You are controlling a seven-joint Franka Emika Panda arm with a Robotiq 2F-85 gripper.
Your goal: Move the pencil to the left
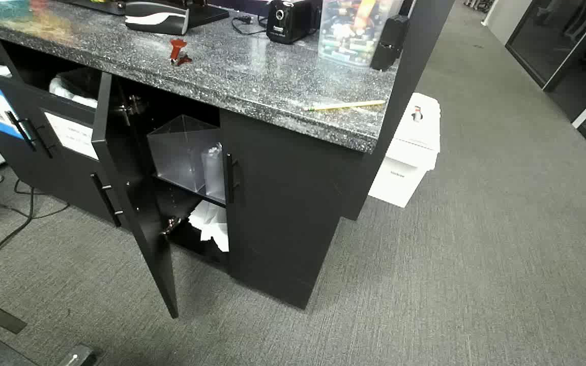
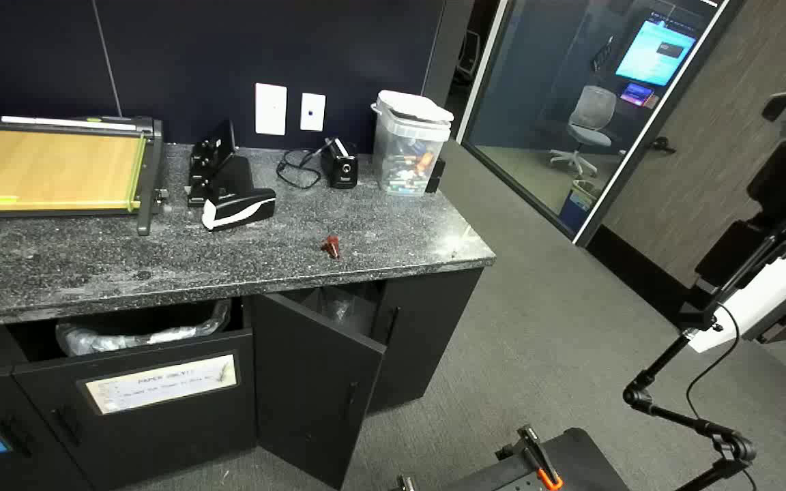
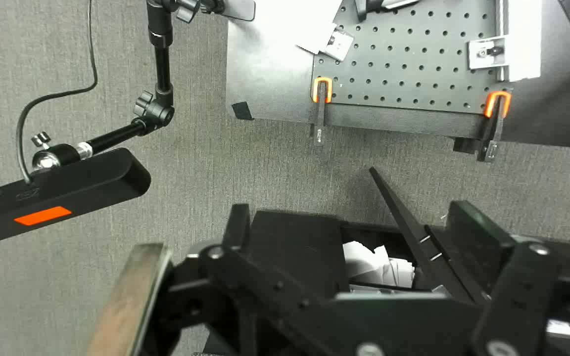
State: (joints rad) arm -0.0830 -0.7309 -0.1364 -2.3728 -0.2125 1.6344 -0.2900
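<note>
The jaws stand wide, holding nothing. The pencil (image 1: 345,105) lies near the corner of the desk (image 1: 252,76); a good grasp likely comes straight down at mid-length, jaws square across it.

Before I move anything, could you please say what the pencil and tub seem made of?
The pencil looks like painted wood, given its yellow shaft; its sheen is hard to tell. The tub is probably smooth plastic, its walls being see-through.

You are seeing a dark wall (image 2: 181,54) rising beyond a speckled counter (image 2: 181,262); gray carpet (image 2: 536,314) is spreading to the right, and a glass partition (image 2: 526,102) is standing far right.
</note>
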